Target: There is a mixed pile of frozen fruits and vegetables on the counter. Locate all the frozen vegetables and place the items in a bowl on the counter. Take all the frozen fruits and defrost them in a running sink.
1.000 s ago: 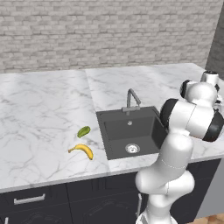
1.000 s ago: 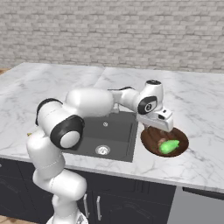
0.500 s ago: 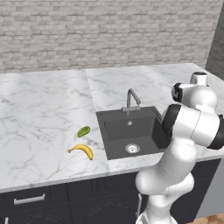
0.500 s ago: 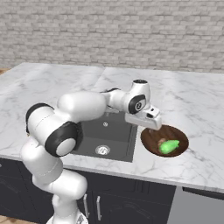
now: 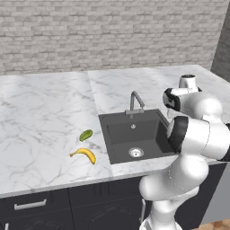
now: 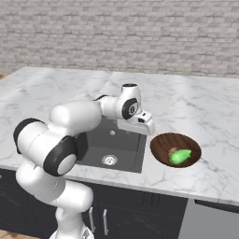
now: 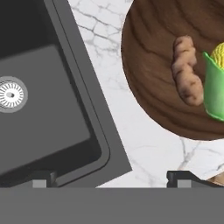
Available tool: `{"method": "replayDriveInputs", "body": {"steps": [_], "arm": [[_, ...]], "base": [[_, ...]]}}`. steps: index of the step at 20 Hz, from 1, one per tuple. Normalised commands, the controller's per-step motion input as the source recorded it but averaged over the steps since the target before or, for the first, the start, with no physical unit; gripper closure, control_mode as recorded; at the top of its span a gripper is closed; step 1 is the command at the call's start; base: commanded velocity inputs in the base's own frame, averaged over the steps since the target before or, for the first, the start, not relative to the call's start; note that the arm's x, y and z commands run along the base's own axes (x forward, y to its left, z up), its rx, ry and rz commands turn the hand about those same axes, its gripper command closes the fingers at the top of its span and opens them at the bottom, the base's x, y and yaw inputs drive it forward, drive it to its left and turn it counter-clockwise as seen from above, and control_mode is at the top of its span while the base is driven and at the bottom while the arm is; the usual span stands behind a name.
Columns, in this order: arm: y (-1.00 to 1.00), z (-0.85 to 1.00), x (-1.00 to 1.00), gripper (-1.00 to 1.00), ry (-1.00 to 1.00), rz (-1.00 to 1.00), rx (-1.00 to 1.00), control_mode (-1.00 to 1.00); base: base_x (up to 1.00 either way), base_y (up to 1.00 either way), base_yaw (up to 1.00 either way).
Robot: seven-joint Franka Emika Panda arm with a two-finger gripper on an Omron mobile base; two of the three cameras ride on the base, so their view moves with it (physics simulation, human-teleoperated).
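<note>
My gripper [image 6: 141,128] hangs open over the counter [image 6: 205,107], on the strip between the sink [image 6: 126,149] and the wooden bowl [image 6: 163,141]. In the hand view the gripper [image 7: 111,179] has its tips wide apart with nothing between them. The bowl [image 7: 148,57] holds the brown lump [image 7: 188,74] and the bright green piece [image 7: 214,87], side by side. On the counter left of the sink [image 5: 121,134] lie the yellow banana [image 5: 84,154] and the olive-green oval [image 5: 86,134].
A grey curved faucet [image 5: 134,101] stands at the back rim of the sink, with no water showing. The silver drain [image 7: 11,94] sits in the basin floor. A brick wall backs the counter [image 5: 40,112].
The arm has swung left from above the bowl to the strip of counter beside the sink. The jaws stayed open. The food has not moved.
</note>
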Motion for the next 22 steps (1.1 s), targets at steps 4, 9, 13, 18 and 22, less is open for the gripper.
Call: {"method": "replayDriveInputs", "body": {"steps": [4, 9, 13, 18, 22], "arm": [[0.57, 0.00, -0.01, -1.00, 0.03, 0.05, 0.00, -1.00], [0.55, 0.00, -0.04, -1.00, 0.02, 0.06, 0.00, -1.00], [0.51, 0.00, -0.05, -1.00, 0.04, 0.08, 0.00, -1.00], [0.50, -0.02, -0.04, -1.00, 0.03, 0.08, 0.03, -1.00], [0.51, -0.03, 0.00, -1.00, 0.01, 0.07, 0.02, -1.00]], "base": [[0.00, 0.00, 0.00], [0.00, 0.00, 0.00], [0.00, 0.00, 0.00], [0.00, 0.00, 0.00], [0.00, 0.00, 0.00]]}}
